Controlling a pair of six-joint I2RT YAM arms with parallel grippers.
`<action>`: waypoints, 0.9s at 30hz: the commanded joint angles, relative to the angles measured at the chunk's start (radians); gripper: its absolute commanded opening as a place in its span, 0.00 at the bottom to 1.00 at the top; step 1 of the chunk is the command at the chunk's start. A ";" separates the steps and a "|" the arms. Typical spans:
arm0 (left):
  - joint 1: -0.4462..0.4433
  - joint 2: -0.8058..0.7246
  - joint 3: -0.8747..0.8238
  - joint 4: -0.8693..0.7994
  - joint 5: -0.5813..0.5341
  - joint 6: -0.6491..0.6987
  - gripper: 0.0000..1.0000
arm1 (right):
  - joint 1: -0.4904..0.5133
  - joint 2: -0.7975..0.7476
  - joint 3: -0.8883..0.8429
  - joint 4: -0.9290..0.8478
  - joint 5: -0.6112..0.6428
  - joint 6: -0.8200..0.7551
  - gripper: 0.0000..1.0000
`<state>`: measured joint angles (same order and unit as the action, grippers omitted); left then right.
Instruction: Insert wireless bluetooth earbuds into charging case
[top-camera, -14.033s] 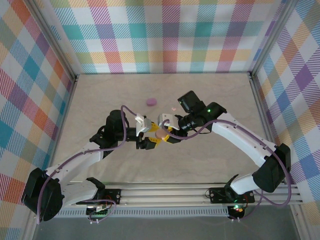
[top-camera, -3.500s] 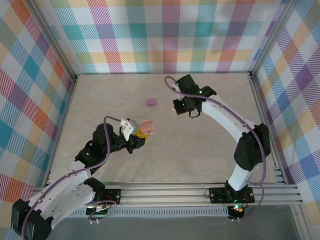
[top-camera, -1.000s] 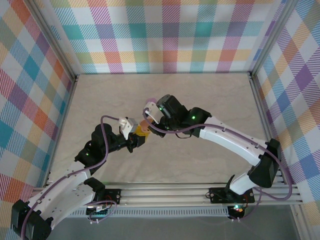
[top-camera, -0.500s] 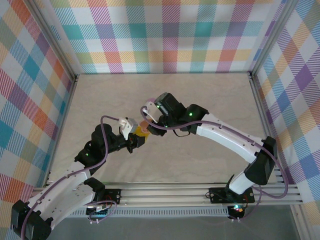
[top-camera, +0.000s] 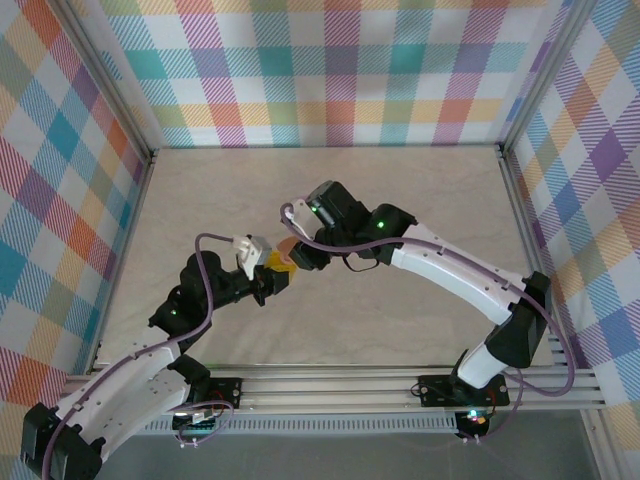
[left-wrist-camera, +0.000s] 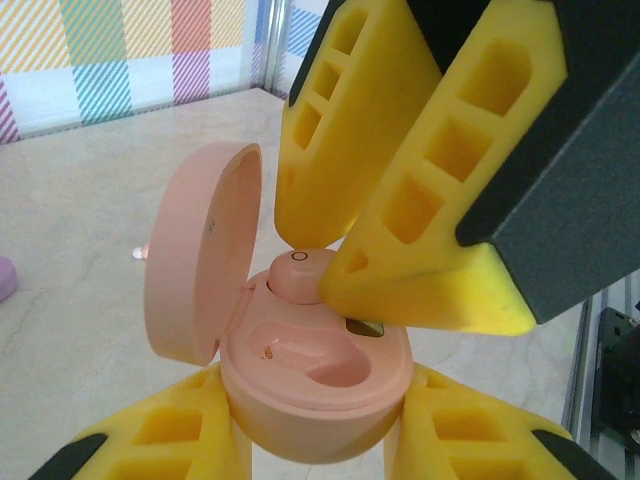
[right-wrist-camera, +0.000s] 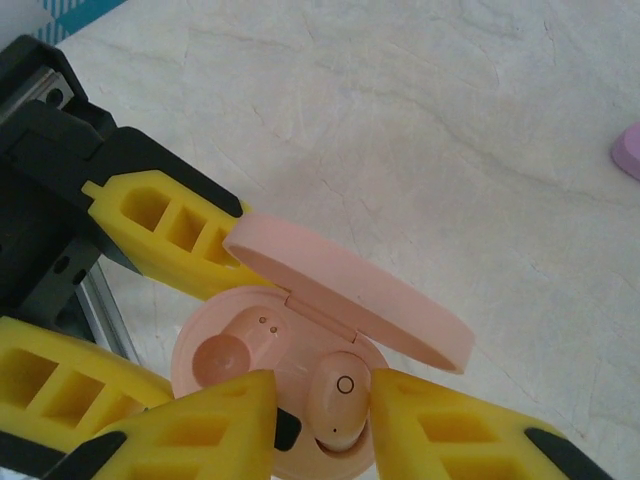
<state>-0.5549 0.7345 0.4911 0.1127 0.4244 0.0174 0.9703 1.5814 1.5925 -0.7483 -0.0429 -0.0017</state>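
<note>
Earbud: one, seated in the case; case: one, in left gripper.

Smooth pink plastic on the charging case, with a soft satin sheen across the lid and a brighter glint in the moulded wells. The earbud is the same pink plastic, smooth and lightly glossy. The left gripper and right gripper both carry yellow fingers in matt plastic, on matt black mounts. The table is pale and marbled, smooth, with a low sheen. The rails look like brushed aluminium. The arm shells are glossy white plastic. The walls are checked and matt; cloth or print, I cannot tell.
</note>
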 joint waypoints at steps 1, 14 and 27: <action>0.001 -0.025 -0.011 0.070 -0.004 -0.013 0.17 | 0.014 -0.017 0.030 -0.022 -0.040 0.044 0.32; 0.001 -0.044 -0.031 0.088 -0.004 -0.014 0.17 | 0.007 -0.100 0.069 0.003 -0.041 0.119 0.33; 0.001 -0.076 -0.010 0.036 -0.017 0.021 0.17 | -0.130 -0.190 0.008 0.026 -0.044 0.201 0.35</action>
<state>-0.5549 0.6807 0.4698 0.1520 0.4175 0.0196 0.8677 1.4067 1.6211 -0.7406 -0.0654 0.1493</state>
